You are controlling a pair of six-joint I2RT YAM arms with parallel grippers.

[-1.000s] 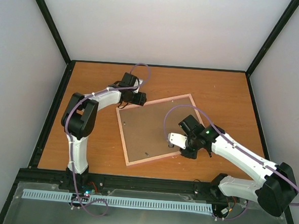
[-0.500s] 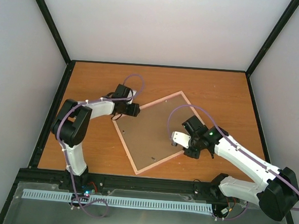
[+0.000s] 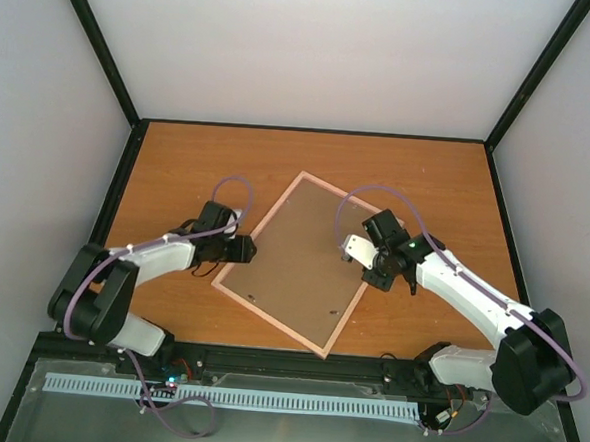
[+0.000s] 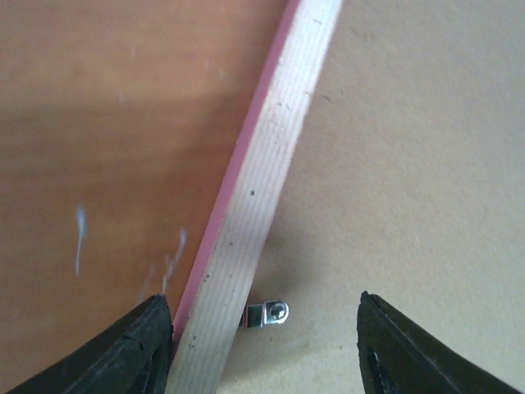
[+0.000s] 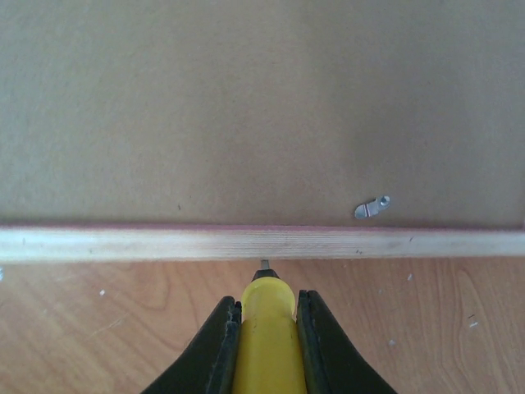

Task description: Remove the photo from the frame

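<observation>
Under the brown backing board [image 3: 303, 262], by my judgement, the photo is lying out of sight; no print is showing in any view. The frame [image 3: 269, 320] is lying face down and askew near the middle of the table [image 3: 178, 164], with the board sitting inside its rails. So the task is looking barely begun: the board is not yet lifted and the photo is not yet freed.

A small metal turn clip [image 4: 267, 313] is reaching from the rail onto the board in the left wrist view. A second clip [image 5: 373, 206] is lying on the board just beside the opposite rail; whether it is holding the board, I cannot tell.

The left gripper [image 4: 262, 300] is pushing the frame round with its fingers low and part open across the rail, by the first clip. The right gripper [image 5: 267, 308] is pinching a yellow tool [image 5: 267, 336], whose tip is pointing at the rail's outer edge.
</observation>
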